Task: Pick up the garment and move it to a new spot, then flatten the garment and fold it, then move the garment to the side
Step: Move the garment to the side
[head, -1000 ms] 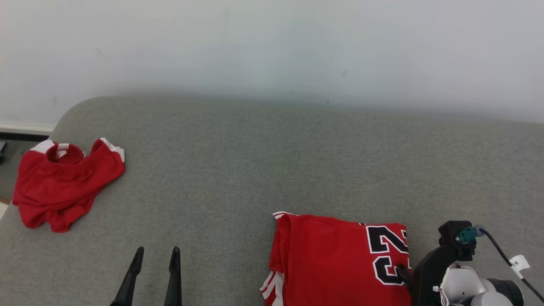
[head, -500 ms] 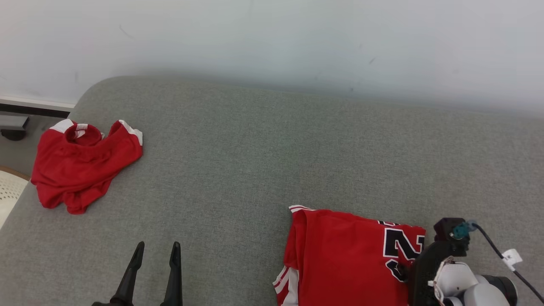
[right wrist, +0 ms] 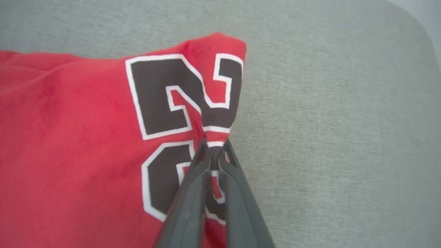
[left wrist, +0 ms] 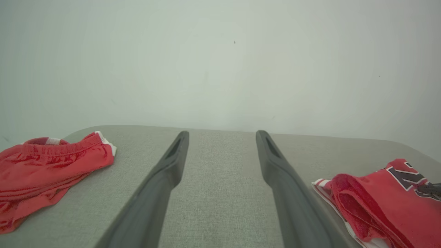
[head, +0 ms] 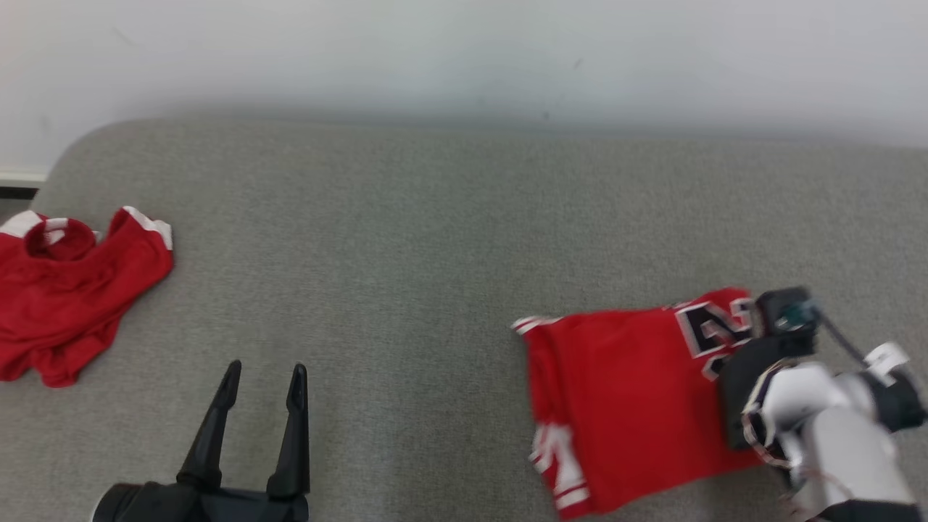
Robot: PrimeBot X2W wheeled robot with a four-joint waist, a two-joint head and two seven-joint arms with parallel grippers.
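Note:
The garment (head: 623, 391), a folded red jersey with a black, white-edged number, lies at the right of the grey padded surface (head: 406, 254). My right gripper (right wrist: 214, 145) is shut on the garment's (right wrist: 69, 137) numbered right edge, and the cloth bunches between the fingertips. In the head view my right wrist (head: 797, 391) covers that edge. My left gripper (head: 264, 370) stands open near the front left, over bare surface, with nothing between its fingers (left wrist: 172, 162). From the left wrist view the garment (left wrist: 379, 196) shows at the far right.
A crumpled pair of red shorts (head: 65, 290) with white trim lies at the surface's left end, and it is also in the left wrist view (left wrist: 44, 165). A pale wall (head: 464, 58) runs behind the surface. The surface's rounded left corner (head: 65, 156) is close to the shorts.
My right gripper has shut on the garment's numbered edge, and the garment now lies skewed with that side drawn up and right. The head view has shifted. The left gripper stays open.

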